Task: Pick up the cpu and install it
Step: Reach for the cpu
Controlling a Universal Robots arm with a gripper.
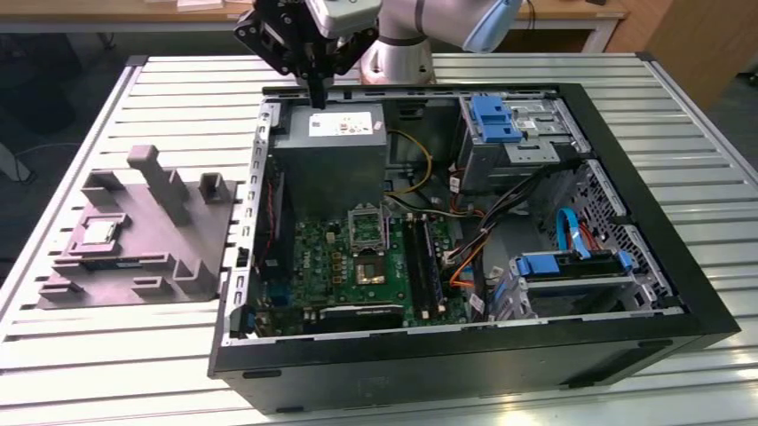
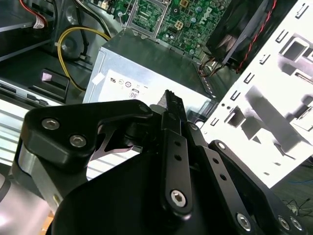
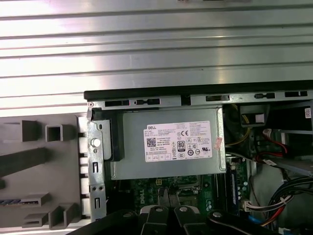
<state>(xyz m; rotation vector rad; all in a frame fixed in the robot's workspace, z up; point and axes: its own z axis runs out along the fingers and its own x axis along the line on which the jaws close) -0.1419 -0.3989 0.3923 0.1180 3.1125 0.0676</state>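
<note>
— Black sheet steel comes first, doesn't it?

— Yes. The open computer case (image 1: 474, 355) turns its black near wall to the exterior view, and it lies on the slatted aluminium desk (image 1: 95, 373). Just inside that wall, toward the exterior view's right, sits a drive cage (image 1: 569, 264) with a blue bracket.

— And where is the cpu?

— It is outside the case, on the exterior view's left. A grey fixture (image 1: 166, 257) rests on the desk beside the case. The cpu (image 1: 98, 232) lies flat in a square pocket of the fixture, silvery top up, well apart from the claw.

— What lies deeper in the case?

— The green motherboard (image 1: 343, 266) covers the case floor, with the dark metal-framed socket (image 1: 367, 229) near its middle. Beyond it stands the grey power supply (image 1: 337, 151), with its white label facing up.

— And the claw?

— The claw (image 1: 318, 96) hangs over the far end of the power supply, pointing down. Its black fingers (image 2: 168, 115) are pressed together, narrow, with nothing between them. The arm (image 1: 414, 27) rises behind it at the far side of the desk.
</note>
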